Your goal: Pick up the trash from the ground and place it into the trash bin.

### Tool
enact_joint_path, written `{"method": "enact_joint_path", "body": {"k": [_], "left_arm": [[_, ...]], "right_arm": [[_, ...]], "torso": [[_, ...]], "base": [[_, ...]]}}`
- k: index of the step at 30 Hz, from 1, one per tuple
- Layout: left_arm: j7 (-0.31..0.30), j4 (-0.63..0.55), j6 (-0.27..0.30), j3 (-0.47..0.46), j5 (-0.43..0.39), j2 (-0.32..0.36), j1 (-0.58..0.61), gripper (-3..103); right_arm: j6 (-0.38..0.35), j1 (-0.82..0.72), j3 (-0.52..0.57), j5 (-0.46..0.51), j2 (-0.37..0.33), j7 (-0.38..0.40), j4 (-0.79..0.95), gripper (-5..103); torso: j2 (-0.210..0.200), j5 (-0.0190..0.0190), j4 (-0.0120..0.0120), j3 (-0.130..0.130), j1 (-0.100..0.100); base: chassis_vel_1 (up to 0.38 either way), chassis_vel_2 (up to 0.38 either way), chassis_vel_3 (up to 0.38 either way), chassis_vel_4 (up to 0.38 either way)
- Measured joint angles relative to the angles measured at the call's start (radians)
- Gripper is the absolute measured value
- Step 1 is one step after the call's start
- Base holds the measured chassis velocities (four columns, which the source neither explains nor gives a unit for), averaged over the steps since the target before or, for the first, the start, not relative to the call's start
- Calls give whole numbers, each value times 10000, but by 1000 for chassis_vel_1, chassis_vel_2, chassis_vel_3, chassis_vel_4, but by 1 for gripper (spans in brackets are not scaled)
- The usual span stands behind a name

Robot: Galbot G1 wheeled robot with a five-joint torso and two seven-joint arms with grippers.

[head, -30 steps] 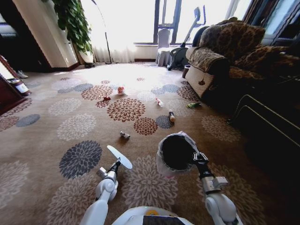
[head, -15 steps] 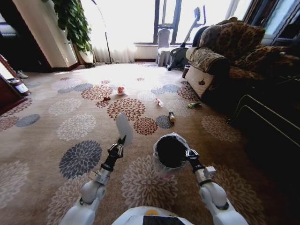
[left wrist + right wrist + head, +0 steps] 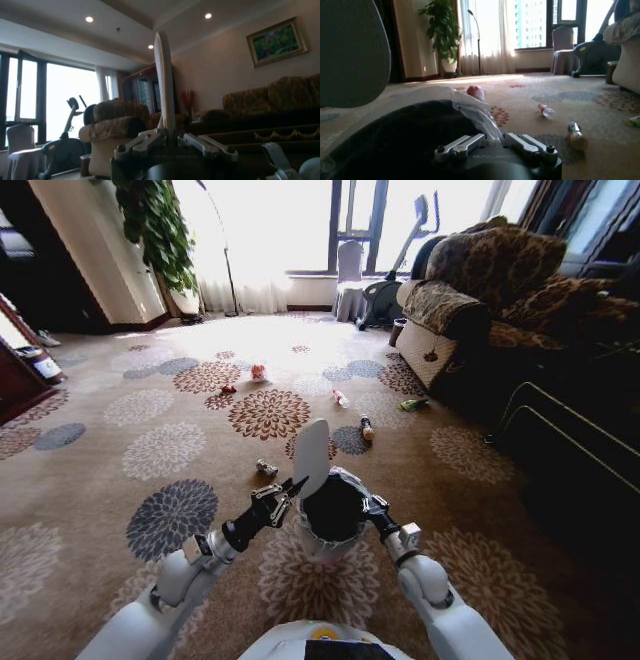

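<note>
Your left gripper (image 3: 291, 489) is clamped on the flat white card (image 3: 311, 457), held upright just beside the trash bin (image 3: 331, 510) rim. Your right gripper (image 3: 372, 506) is pinched on the bin's rim w/ bag. Small can (image 3: 266, 469) lies on carpet (image 3: 150, 450) just beyond left gripper.

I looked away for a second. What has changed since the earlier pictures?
The left gripper, shut on the white card, swung it up and rightward to the trash bin. The right gripper carried the bin leftward to meet it. The litter on the carpet stayed put.
</note>
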Motion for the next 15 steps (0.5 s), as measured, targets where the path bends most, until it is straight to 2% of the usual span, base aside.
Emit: {"method": "enact_joint_path", "body": {"k": [7,10,11,14,15], "left_arm": [[-370,843,187,956,459,-140,-797,3],[-621,1151,372,1468,754,-137,-1047,16],[-621,1151,372,1468,754,-137,-1047,16],[-754,1235,503,1688,970,-154,-1025,32],[-762,1259,498,1690,1008,-190,-998,32]], "right_arm": [[20,-331,11,-276,53,4,370,0],[48,-430,-90,-416,114,3,532,0],[48,-430,-90,-416,114,3,532,0],[47,-434,-226,-442,149,3,650,0],[35,-433,-254,-443,146,1,672,0]], "torso": [[0,0,-2,0,0],[0,-1,-2,0,0],[0,-1,-2,0,0],[0,1,0,0,0],[0,1,1,0,0]], "base": [[0,0,0,0],[0,0,0,0],[0,0,0,0],[0,0,0,0],[0,0,0,0]]}}
